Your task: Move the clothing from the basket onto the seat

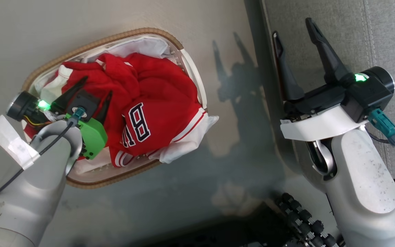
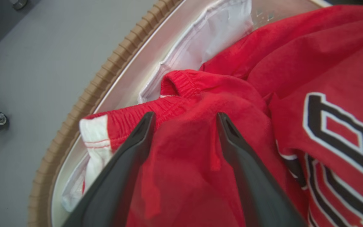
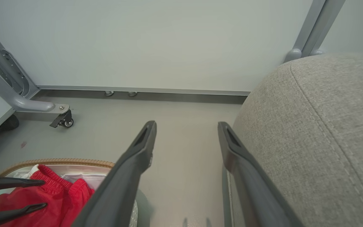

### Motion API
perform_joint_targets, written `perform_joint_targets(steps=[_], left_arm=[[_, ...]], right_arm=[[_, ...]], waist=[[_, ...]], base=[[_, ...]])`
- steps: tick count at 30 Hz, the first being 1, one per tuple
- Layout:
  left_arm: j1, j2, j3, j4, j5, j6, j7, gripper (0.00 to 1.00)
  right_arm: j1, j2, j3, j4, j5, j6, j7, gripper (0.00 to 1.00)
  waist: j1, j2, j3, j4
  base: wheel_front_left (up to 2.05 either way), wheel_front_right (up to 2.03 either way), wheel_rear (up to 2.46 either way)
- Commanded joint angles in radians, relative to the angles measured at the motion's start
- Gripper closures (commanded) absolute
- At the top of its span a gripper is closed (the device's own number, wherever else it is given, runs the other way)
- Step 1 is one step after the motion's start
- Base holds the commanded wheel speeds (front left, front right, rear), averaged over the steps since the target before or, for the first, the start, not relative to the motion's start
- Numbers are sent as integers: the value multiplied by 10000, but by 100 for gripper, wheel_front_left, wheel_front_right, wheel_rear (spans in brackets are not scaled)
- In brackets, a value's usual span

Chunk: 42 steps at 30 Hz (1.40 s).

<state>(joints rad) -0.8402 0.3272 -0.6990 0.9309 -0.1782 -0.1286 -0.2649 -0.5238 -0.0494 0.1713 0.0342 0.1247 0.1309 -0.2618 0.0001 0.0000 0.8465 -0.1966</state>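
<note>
The clothing (image 1: 156, 103) lies heaped in the basket (image 1: 91, 43), on the floor (image 1: 235, 154) to the left of the seat (image 1: 382, 34); none of it is on the seat yet. The left gripper (image 2: 185, 115) is spread over the left of the heap, its fingers on either side of a raised ridge (image 2: 184, 142) of red cloth, not pinching it. The right gripper (image 1: 292, 26) is spread and empty at the seat's left edge. The cloth looks soft, light and limp; it should bunch under a pinch and trail on lifting, and the pieces may drag one another. That ridge looks the best hold, taken deep; the white liner (image 2: 206, 34) at the far side should be left out.
</note>
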Motion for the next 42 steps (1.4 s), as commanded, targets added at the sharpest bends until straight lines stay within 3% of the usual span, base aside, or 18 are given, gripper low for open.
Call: perform_joint_targets(steps=[1,9,11,21,34,42], left_arm=[[-295,159,-64,228,174,-28,7,0],[-786,-202,-681,2161,-18,-27,126,0],[-767,-332,-923,2442,-173,-27,174,100],[-102,-715,-836,2698,-1139,-25,-14,100],[2627,-1045,854,-219,-1762,696,4,100],[4314,-1463,2017,-2090,-1417,787,3,100]], right_arm=[[-90,-23,83,-14,40,-3,-48,0],[13,-27,225,55,161,-3,-48,0],[32,-27,249,108,187,-3,-48,0],[366,-29,65,471,75,-3,-49,0],[1748,-32,-384,1269,-294,-5,-49,0],[2760,-34,-465,1678,-311,-5,-49,0]], waist=[[-1,0,440,-249],[-1,0,616,-371],[-1,0,546,-410],[-1,0,-922,-368],[-1,0,-4121,332],[-1,0,-5822,731]], base=[[0,0,0],[0,0,0],[0,0,0],[0,0,0],[0,0,0],[0,0,0]])
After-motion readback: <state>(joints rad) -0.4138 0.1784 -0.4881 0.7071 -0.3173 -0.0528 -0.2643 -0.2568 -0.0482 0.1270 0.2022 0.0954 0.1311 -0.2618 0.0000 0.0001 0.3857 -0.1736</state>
